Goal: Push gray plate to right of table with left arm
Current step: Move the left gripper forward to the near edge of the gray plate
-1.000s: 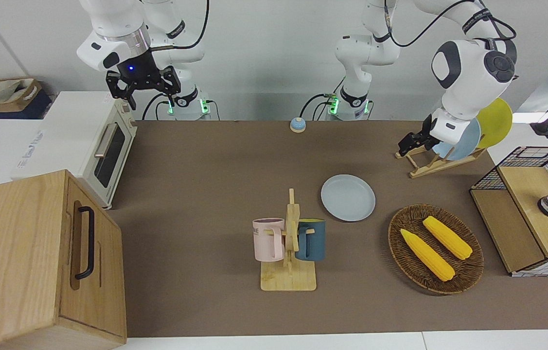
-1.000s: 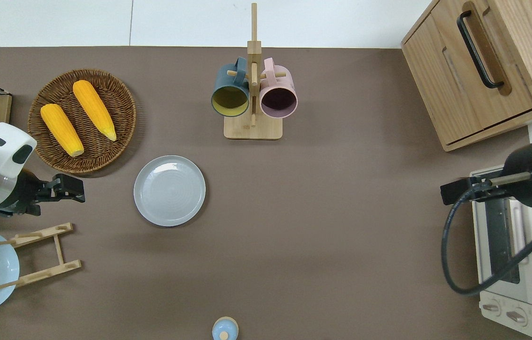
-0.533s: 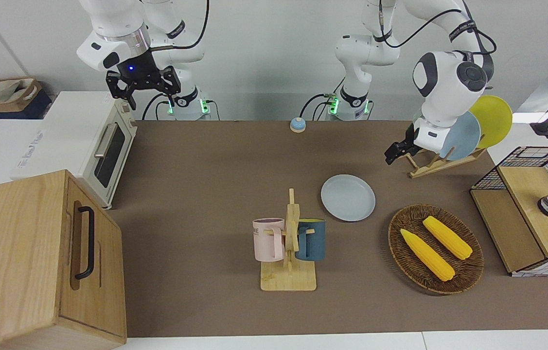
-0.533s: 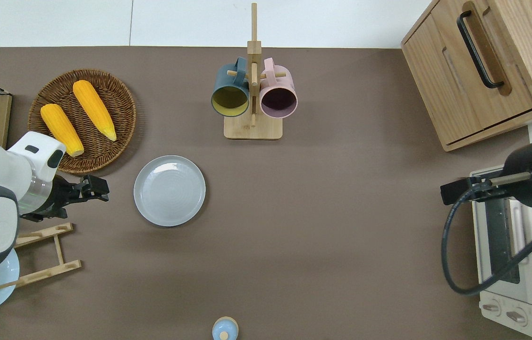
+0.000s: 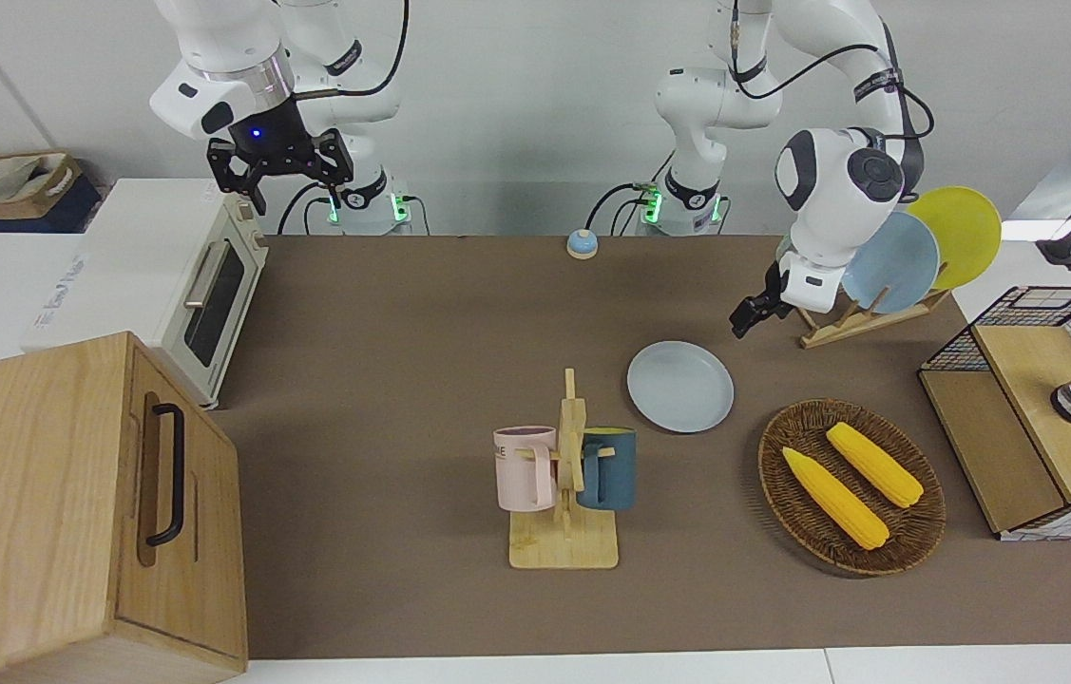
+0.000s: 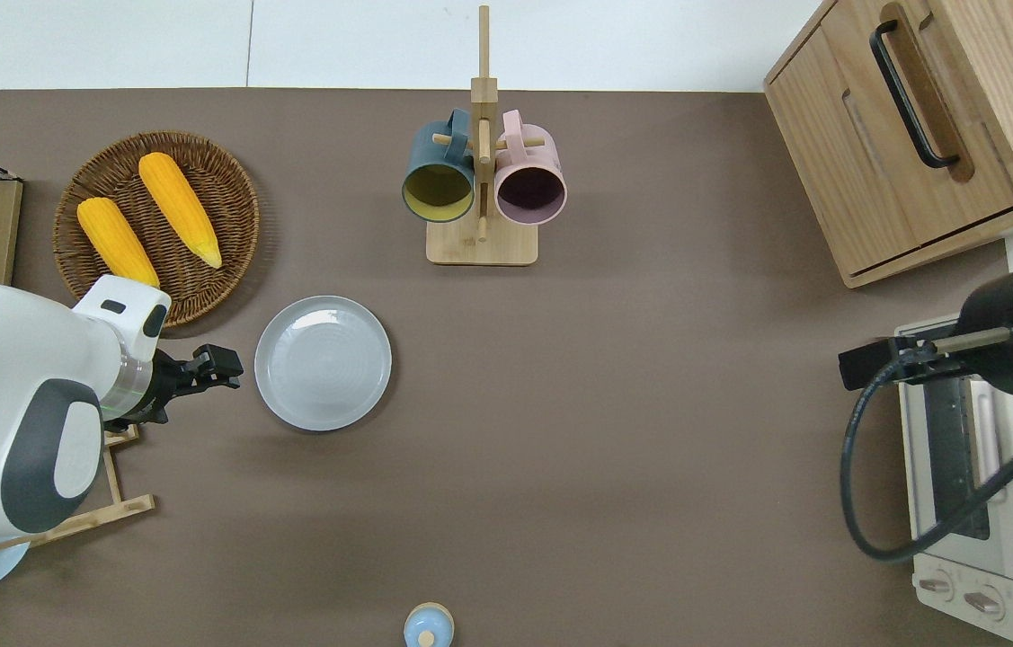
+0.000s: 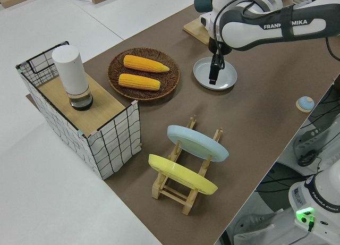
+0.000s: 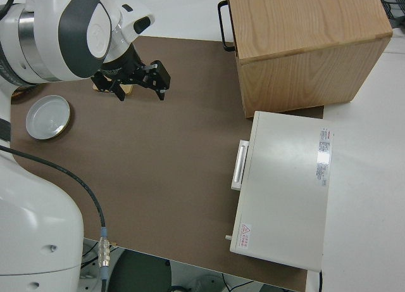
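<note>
The front camera faces the robots across the table [image 5: 421, 313]. The overhead one looks straight down on it. The left side camera looks diagonally along it, the right side camera from above the right arm. All four share the gray plate [image 6: 323, 362].

Left gripper [image 6: 220, 370] shifted rightward across the left half of the overhead frame, from over the bare table [image 6: 650, 404] near the left edge to just beside the gray plate [image 6: 323, 362], not visibly touching it. In the front frame, moved from the upper right toward the centre and lower. Left arm [image 6: 21, 422] swung further into view
</note>
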{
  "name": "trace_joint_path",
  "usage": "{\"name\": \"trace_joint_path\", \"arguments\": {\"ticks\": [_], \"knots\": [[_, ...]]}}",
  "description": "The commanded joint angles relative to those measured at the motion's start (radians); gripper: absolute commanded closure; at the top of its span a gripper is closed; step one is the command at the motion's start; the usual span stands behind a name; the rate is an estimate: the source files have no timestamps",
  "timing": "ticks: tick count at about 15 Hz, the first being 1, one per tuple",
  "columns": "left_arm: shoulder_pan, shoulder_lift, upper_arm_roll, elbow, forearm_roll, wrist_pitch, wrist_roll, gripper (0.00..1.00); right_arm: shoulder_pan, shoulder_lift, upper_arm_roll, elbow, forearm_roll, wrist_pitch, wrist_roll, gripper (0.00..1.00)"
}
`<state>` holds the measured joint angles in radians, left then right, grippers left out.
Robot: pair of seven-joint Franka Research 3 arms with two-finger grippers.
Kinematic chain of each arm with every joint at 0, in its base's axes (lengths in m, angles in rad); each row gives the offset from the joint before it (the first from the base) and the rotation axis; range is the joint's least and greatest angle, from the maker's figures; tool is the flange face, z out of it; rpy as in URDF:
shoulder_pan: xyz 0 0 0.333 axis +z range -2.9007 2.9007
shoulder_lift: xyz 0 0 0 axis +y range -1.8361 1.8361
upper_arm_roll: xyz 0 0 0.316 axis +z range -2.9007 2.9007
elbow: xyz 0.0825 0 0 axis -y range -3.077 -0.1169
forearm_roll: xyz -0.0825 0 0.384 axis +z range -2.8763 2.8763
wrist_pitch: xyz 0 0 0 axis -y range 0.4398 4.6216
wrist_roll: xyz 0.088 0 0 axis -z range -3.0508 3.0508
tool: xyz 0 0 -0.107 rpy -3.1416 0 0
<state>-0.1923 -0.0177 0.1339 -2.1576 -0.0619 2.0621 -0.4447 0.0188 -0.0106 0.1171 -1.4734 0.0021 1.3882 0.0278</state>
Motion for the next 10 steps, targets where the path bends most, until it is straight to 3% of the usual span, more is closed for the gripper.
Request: {"name": "trace_joint_path", "arguments": {"ticks": [1, 5, 10], "knots": [[-0.012, -0.010, -0.020, -0.074, -0.009, 0.102, -0.072, 0.01, -0.020, -0.006, 0.015, 0.004, 0.010, -0.012, 0.001, 0.017], [-0.012, 0.033, -0.057, -0.094, -0.010, 0.183, -0.124, 0.01, -0.020, -0.006, 0.013, 0.004, 0.010, -0.012, 0.000, 0.017], [-0.012, 0.062, -0.063, -0.113, -0.025, 0.245, -0.131, 0.01, -0.020, -0.006, 0.015, 0.004, 0.010, -0.012, 0.001, 0.017]]}}
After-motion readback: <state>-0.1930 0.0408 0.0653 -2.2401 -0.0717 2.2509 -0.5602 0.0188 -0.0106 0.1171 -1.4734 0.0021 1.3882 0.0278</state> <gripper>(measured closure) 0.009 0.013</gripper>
